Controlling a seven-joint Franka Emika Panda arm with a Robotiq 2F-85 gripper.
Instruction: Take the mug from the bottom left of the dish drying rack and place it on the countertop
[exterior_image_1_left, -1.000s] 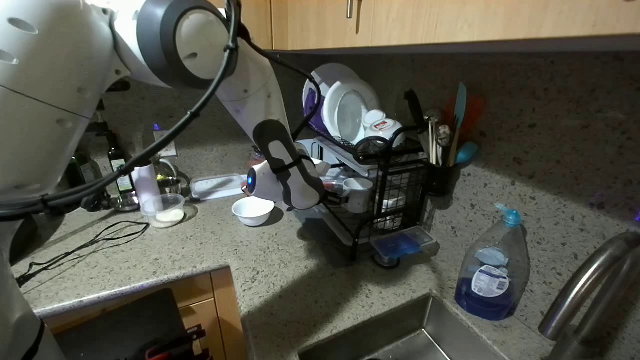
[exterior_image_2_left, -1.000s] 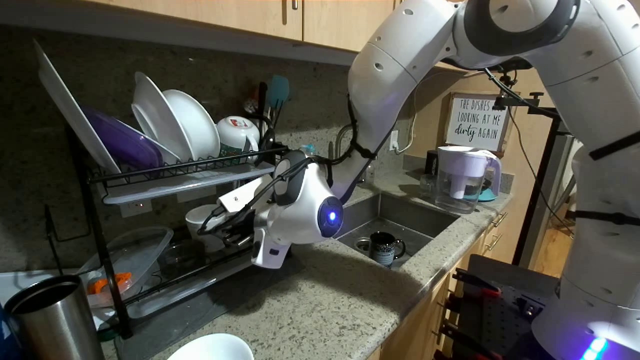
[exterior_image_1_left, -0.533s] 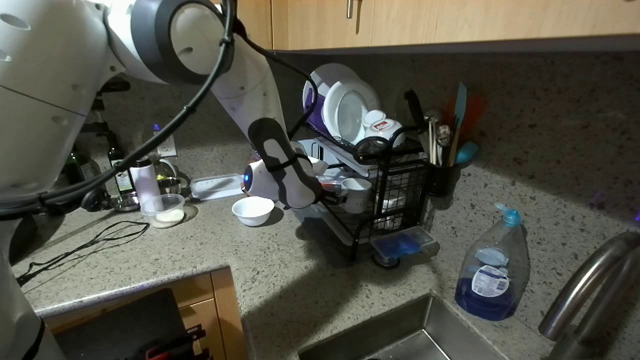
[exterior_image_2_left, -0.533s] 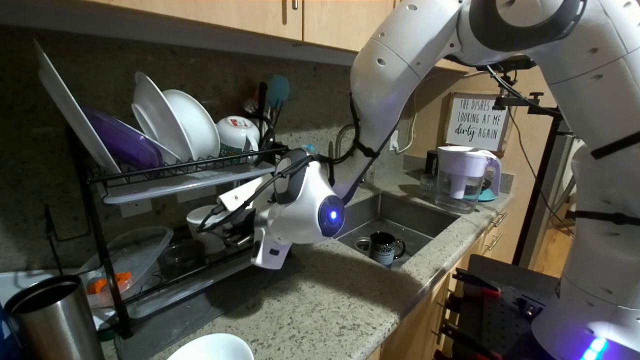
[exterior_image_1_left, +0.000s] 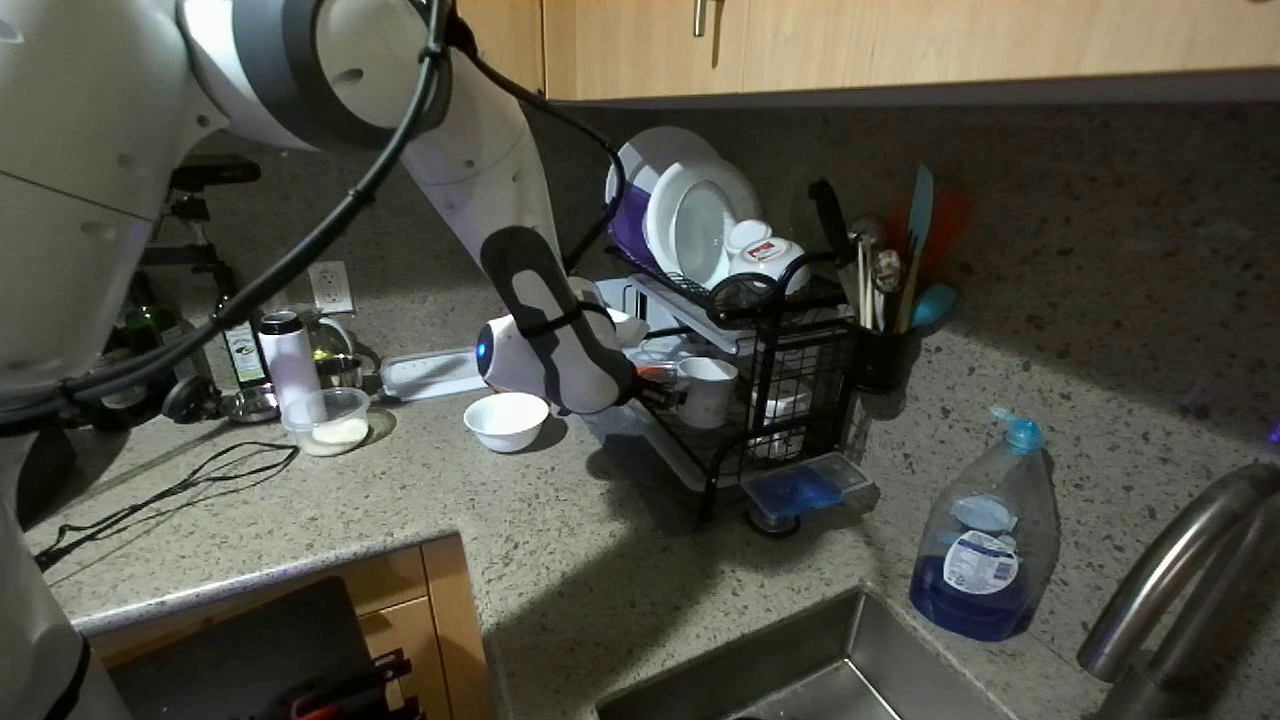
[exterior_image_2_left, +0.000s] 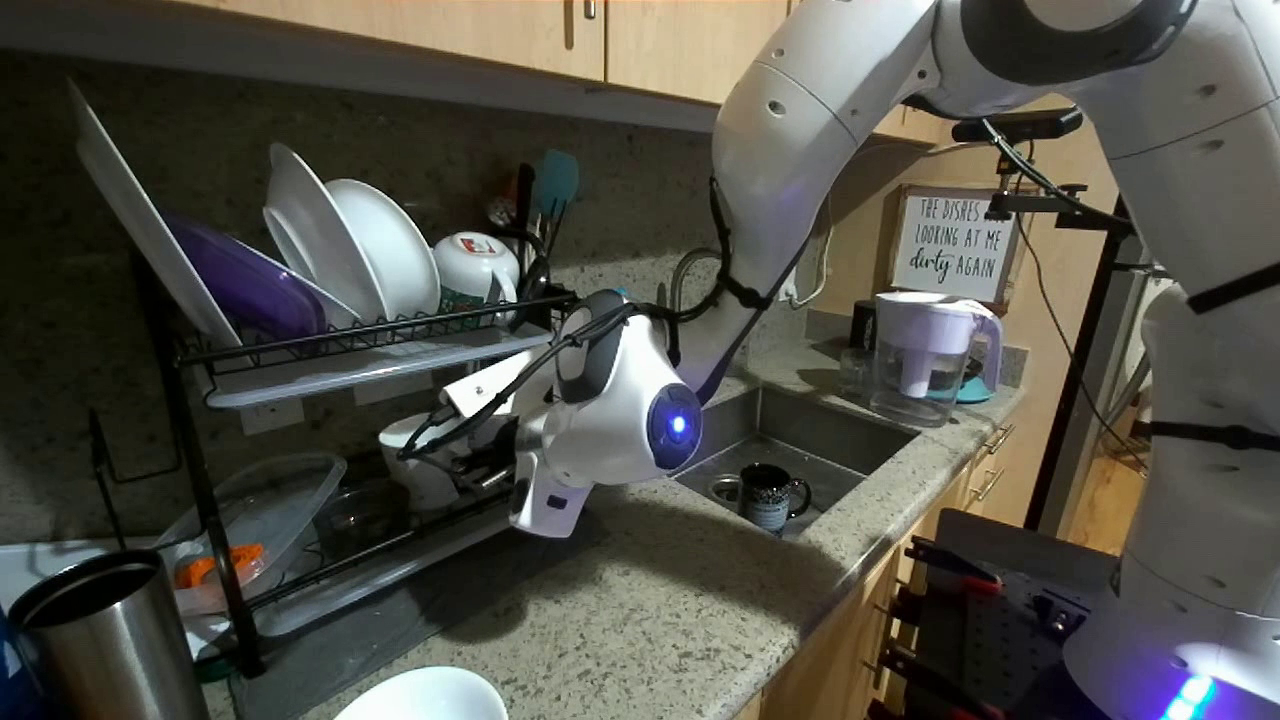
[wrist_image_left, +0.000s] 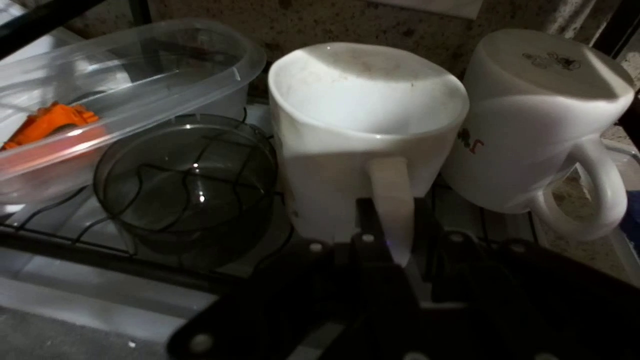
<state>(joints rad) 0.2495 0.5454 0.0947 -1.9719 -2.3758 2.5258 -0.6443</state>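
Although shadow dims its lower half, the mug (wrist_image_left: 340, 150) looks whitish with faint brown marks inside, mouth up, handle (wrist_image_left: 391, 185) toward six o'clock in the wrist view. It is within the dish rack (exterior_image_1_left: 764, 375), over the lower shelf (exterior_image_2_left: 385, 575); whether its base touches, I cannot tell. The gripper (wrist_image_left: 396, 217) is clamped on the handle. In an exterior view the arm (exterior_image_1_left: 485, 170) reaches down from ten o'clock and the gripper points toward three. In the wrist view an upturned cup (wrist_image_left: 525, 140) stands just beside the mug at three o'clock; at nine are a dark glass bowl (wrist_image_left: 185, 175) and a clear plastic tub (wrist_image_left: 180, 100). Above the mug, at twelve, is the upper shelf (exterior_image_2_left: 375, 371) with plates (exterior_image_1_left: 700, 230). On the countertop (exterior_image_1_left: 560, 520), toward nine in an exterior view, sits a white bowl (exterior_image_1_left: 506, 422).
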